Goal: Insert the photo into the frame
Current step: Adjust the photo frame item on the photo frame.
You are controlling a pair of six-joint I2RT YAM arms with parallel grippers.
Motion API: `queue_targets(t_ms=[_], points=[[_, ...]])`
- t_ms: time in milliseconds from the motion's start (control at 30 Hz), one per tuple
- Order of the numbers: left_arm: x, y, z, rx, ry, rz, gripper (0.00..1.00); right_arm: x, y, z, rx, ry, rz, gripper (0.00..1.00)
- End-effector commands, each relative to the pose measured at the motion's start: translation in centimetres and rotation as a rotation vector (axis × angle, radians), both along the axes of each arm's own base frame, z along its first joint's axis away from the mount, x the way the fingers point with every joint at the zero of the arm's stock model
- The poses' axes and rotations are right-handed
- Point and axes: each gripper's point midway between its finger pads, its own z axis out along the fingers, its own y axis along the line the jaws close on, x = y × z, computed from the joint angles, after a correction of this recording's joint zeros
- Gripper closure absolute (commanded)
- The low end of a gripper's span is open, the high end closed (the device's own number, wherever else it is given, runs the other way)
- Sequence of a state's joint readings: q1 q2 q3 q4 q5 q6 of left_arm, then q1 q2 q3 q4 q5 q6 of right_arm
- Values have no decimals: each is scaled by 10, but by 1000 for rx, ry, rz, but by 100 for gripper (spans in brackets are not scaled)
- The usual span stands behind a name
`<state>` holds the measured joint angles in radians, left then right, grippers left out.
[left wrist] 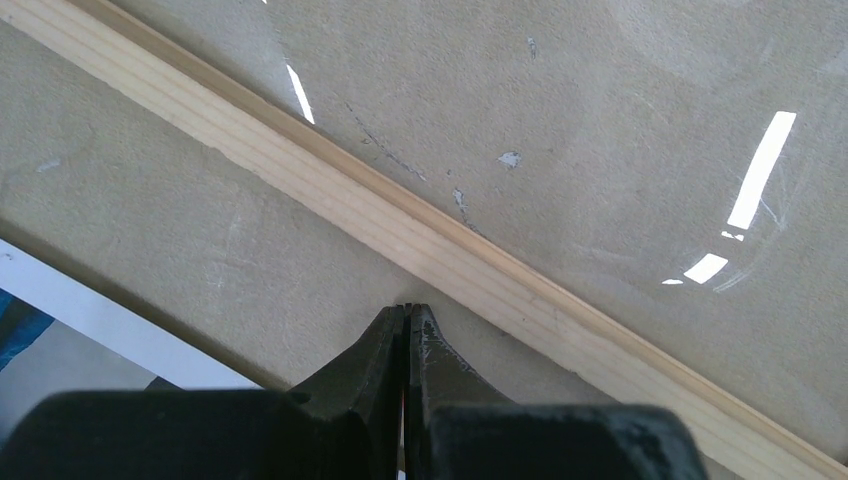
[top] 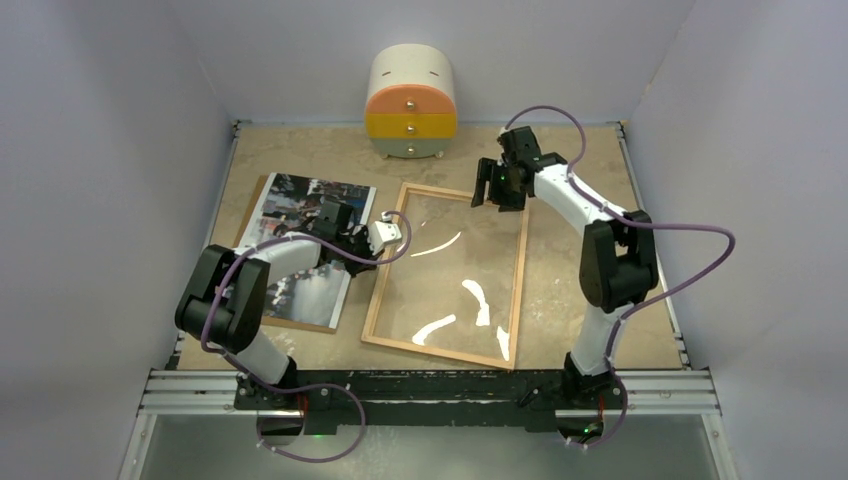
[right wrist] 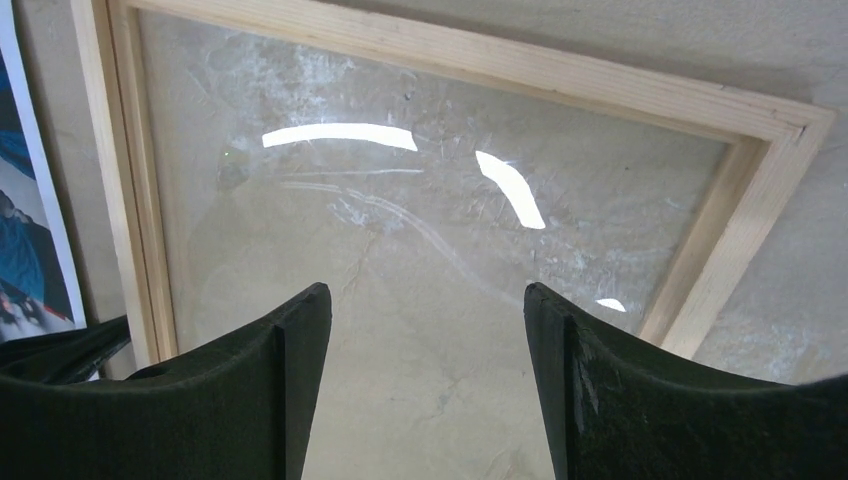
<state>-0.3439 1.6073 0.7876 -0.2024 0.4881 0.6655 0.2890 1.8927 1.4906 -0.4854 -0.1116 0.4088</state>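
The frame (top: 520,290), thin light wood, lies flat at the table's centre with a clear pane (top: 450,270) inside it. The photo (top: 300,205), in blue, white and dark tones, lies left of the frame on a brown backing board (top: 300,322). My left gripper (top: 388,238) is shut, its tips (left wrist: 410,308) low over the table just outside the frame's left border (left wrist: 400,225). The photo's white edge (left wrist: 100,320) lies behind them. My right gripper (top: 492,186) is open and empty above the frame's far right corner. In the right wrist view it (right wrist: 425,300) hangs over the pane (right wrist: 400,230).
A round cream, orange and yellow drawer cabinet (top: 411,102) stands at the back centre. Grey walls close in the table on three sides. A strip of bare table lies between photo and frame (left wrist: 200,230).
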Motion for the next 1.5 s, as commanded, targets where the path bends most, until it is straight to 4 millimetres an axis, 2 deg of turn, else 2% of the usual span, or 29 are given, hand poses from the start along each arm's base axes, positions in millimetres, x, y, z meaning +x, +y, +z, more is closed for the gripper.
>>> queue_targets(t_ms=[0, 133, 300, 467, 567, 800, 967, 1067, 1167, 1300, 1367, 1467], points=[[-34, 16, -24, 58, 164, 10, 100, -5, -9, 7, -61, -37, -12, 27], [-27, 12, -22, 43, 156, 26, 100, 13, 28, 8, -19, -75, 37, 28], [-25, 11, -24, 42, 170, 38, 100, 34, 73, -3, 33, -65, 78, 30], [-26, 13, -26, 52, 168, 42, 100, 39, 105, -23, 49, -32, 115, 31], [-25, 14, -27, 55, 165, 44, 100, 39, 113, -36, 41, -15, 121, 32], [-28, 14, -28, 52, 174, 42, 100, 40, 110, -54, 1, -4, 106, 33], [-29, 14, -28, 52, 171, 43, 100, 43, 113, -57, -9, -4, 114, 33], [-26, 13, -26, 49, 168, 51, 100, 42, 121, -38, 9, -10, 145, 33], [-24, 14, -25, 55, 158, 53, 100, 41, 123, 3, 69, -70, 137, 31], [-22, 16, -22, 59, 152, 65, 100, 32, 98, 35, 27, -94, 119, 24], [-20, 15, -20, 52, 149, 71, 100, 22, 75, 41, 23, -107, 65, 19], [-18, 15, -20, 52, 144, 81, 100, 0, 28, 39, -8, -104, -35, 14]])
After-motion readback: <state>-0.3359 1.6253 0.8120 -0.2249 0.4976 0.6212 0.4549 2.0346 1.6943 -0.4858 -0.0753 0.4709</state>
